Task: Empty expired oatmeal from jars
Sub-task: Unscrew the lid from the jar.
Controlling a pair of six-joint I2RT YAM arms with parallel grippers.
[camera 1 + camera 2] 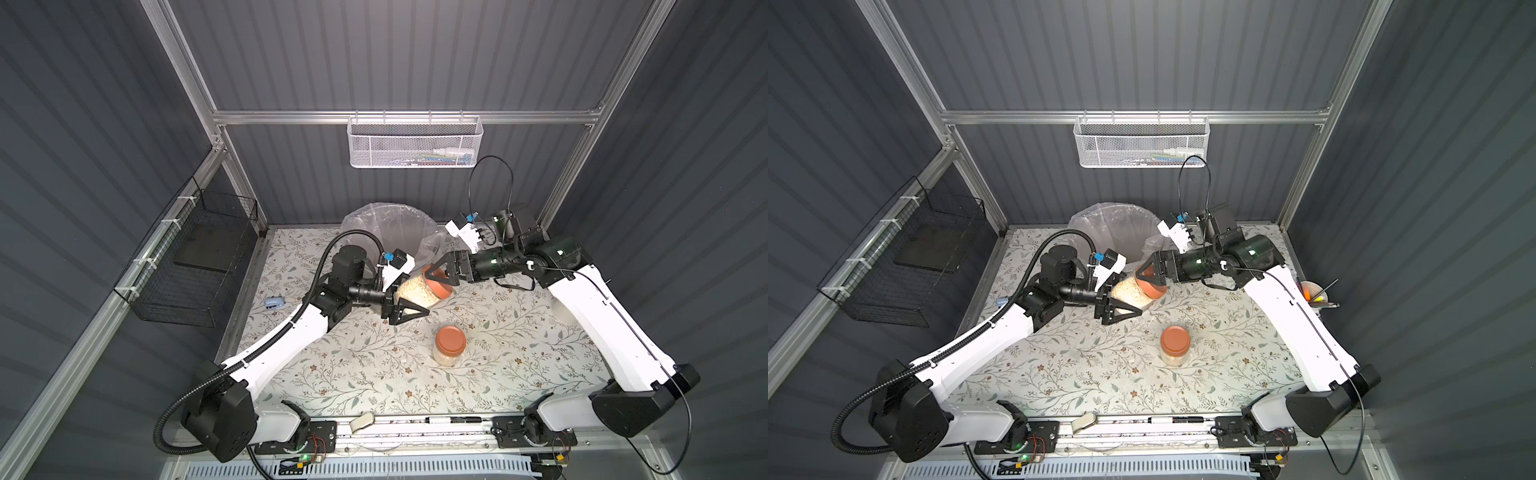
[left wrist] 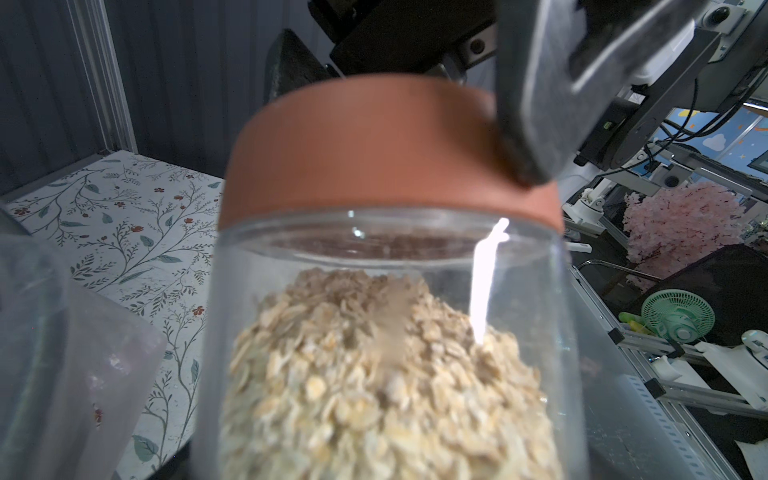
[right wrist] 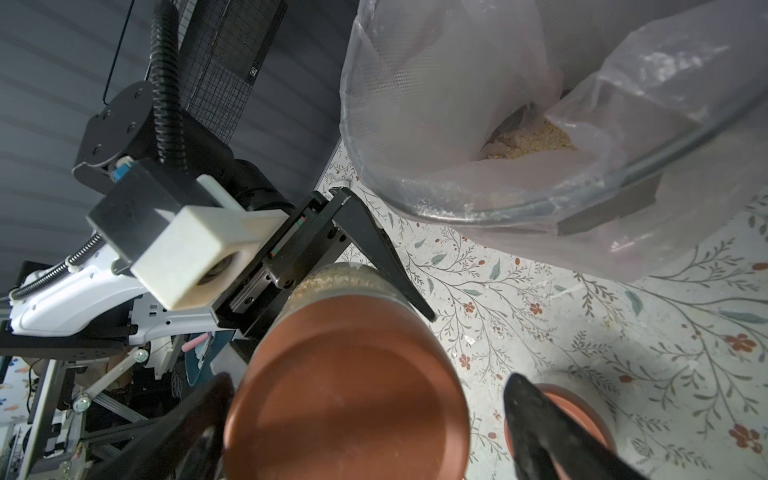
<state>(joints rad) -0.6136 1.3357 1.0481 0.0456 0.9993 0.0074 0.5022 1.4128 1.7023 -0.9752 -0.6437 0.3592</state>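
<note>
**A:** What does the left gripper (image 1: 405, 305) have?

**B:** It is clamped on the glass body of one jar (image 1: 415, 291). The jar is tipped almost onto its side in the air, over the far half of the table (image 1: 353, 374), just in front of the bin (image 1: 386, 224). Oatmeal (image 2: 374, 395) fills most of it, and the terracotta lid (image 2: 374, 145) is on.

**A:** And the right gripper (image 1: 438, 276)?

**B:** Its jaws are spread wide, one on each side of that lid, and it grips nothing. The right wrist view shows a clear gap between one finger (image 3: 540, 436) and the lid. I cannot tell whether the other finger touches it.

**A:** The other one?

**B:** The second jar (image 1: 450, 345) stands upright near the middle of the table with its lid on. Pale flakes show through the glass, and it is apart from both arms.

**A:** The bin?

**B:** It stands at the far edge. Some oatmeal lies in its clear plastic liner (image 3: 436, 83).

**A:** And round about?

**B:** The table has a floral print. A marker (image 1: 451, 419) lies along the near edge and a cup of pens (image 1: 1312, 293) stands at the right edge. The walls are dark and ribbed, with a white mesh basket (image 1: 413, 143) on the back rail and a black wire basket (image 1: 195, 266) on the left wall.
</note>
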